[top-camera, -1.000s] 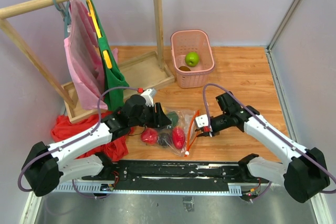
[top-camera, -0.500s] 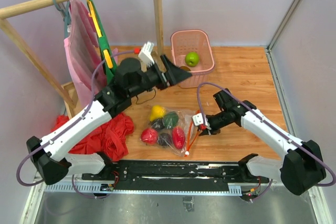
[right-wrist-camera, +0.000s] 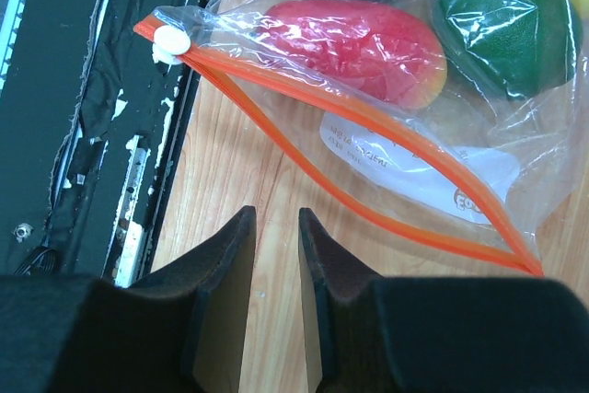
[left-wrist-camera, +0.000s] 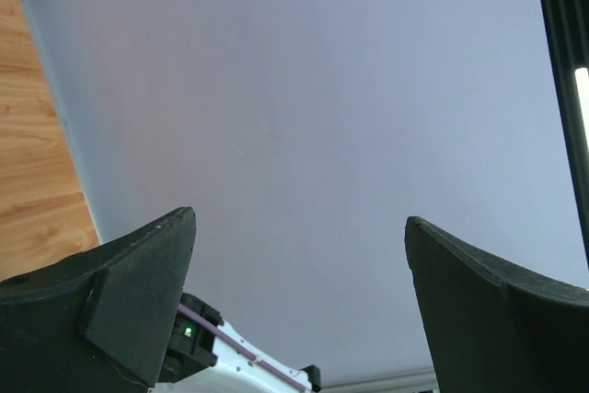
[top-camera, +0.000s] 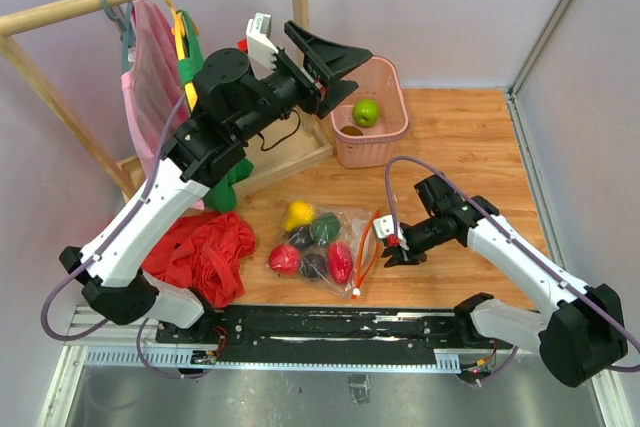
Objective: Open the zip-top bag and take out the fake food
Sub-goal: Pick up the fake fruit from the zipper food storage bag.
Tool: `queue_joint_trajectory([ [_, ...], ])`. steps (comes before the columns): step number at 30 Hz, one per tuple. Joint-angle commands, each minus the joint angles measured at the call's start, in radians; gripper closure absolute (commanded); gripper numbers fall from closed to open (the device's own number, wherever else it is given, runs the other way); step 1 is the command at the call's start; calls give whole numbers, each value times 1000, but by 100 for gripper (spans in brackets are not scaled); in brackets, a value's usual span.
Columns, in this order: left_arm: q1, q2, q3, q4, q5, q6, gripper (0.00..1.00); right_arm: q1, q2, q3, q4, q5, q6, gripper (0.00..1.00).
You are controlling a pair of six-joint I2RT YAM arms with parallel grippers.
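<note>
The clear zip-top bag (top-camera: 330, 242) lies on the wooden table, its orange zip strip (top-camera: 370, 247) gaping on the right side. Inside it is fake food: a yellow piece (top-camera: 297, 215), a dark green one (top-camera: 323, 228), two red ones (top-camera: 284, 260) and two dark purple ones. My right gripper (top-camera: 392, 247) sits low just right of the strip, jaws a narrow gap apart and empty. In the right wrist view that gripper (right-wrist-camera: 274, 213) points at bare wood below the bag's open mouth (right-wrist-camera: 368, 121). My left gripper (top-camera: 358, 72) is raised high beside the basket, wide open and empty (left-wrist-camera: 299, 218).
A pink basket (top-camera: 388, 75) at the back holds a green apple (top-camera: 366, 112) and a brown piece. A wooden rack (top-camera: 300, 37) with pink and green cloths stands back left. A red cloth heap (top-camera: 205, 252) lies left of the bag. A black rail (right-wrist-camera: 92, 135) runs along the near edge.
My left arm lifted away from the bag, swung up and back toward the basket, and its jaws opened wide. The yellow piece now shows. The right gripper barely moved.
</note>
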Motion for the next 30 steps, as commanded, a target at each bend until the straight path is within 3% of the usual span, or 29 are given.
queue_joint_trajectory([
  [1,7,23,24,-8,-10,-64,1,-37,-6,2,-1,-31,50,73],
  [8,8,49,93,20,-41,-82,1,-44,-18,-6,65,-54,120,73],
  [18,22,56,23,107,46,-157,1,-48,-46,-56,135,-100,250,71],
  [22,25,-54,-163,143,55,96,1,-49,-36,-43,150,-89,346,70],
  [25,25,-171,-388,119,47,301,1,-53,-37,-58,235,-91,533,71],
  [30,24,-383,-833,259,69,446,5,-68,-41,-111,399,-90,810,72],
])
